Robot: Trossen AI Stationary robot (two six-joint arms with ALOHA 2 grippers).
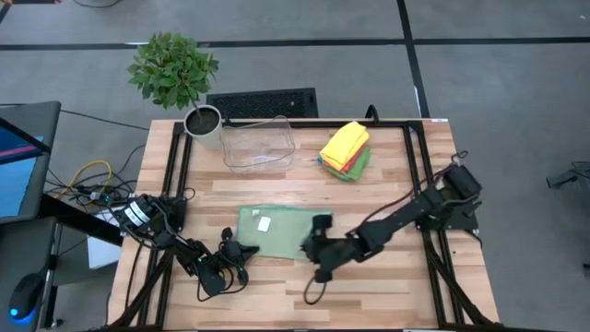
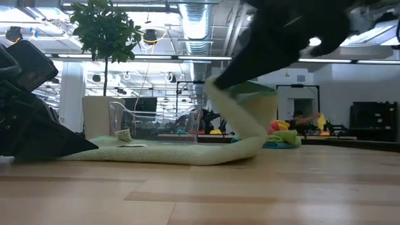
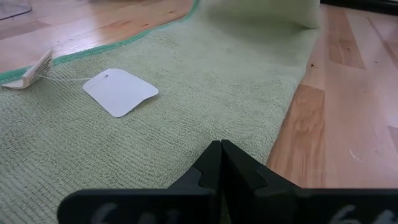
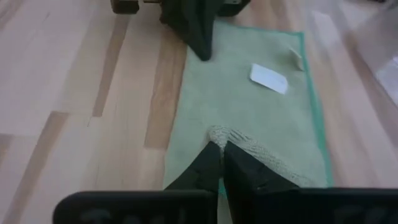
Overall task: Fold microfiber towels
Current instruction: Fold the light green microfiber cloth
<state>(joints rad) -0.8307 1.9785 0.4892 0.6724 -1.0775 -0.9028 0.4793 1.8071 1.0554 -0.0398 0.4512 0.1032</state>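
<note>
A pale sage green microfiber towel (image 1: pixel 272 226) lies spread on the wooden table, a white tag (image 3: pixel 119 92) on top of it. My left gripper (image 1: pixel 240 251) is shut with its tips on the towel's near left corner. My right gripper (image 1: pixel 312 242) is shut on the towel's right end and holds that end up off the table (image 2: pixel 240 106). The rest of the towel (image 2: pixel 156 151) stays flat on the wood. My left gripper presses its shut fingertips (image 3: pixel 221 158) down on the towel close to its near edge (image 3: pixel 273 134), slanting in low from the table's left. The cloth under them lies flat on the table. My right gripper pinches the towel's right end between its two fingers, at a bunched bit of edge (image 4: pixel 217 132). The fingers slant down from the table's right. The held end is lifted clear, and the cloth curves down from it to the part lying on the table (image 4: pixel 249 99).
A clear plastic bin (image 1: pixel 258 143) stands at the back centre, with a potted plant (image 1: pixel 175 74) to its left. A stack of yellow, pink and green towels (image 1: pixel 346 148) lies at the back right. Black frame rails (image 1: pixel 410 175) run along the table's sides.
</note>
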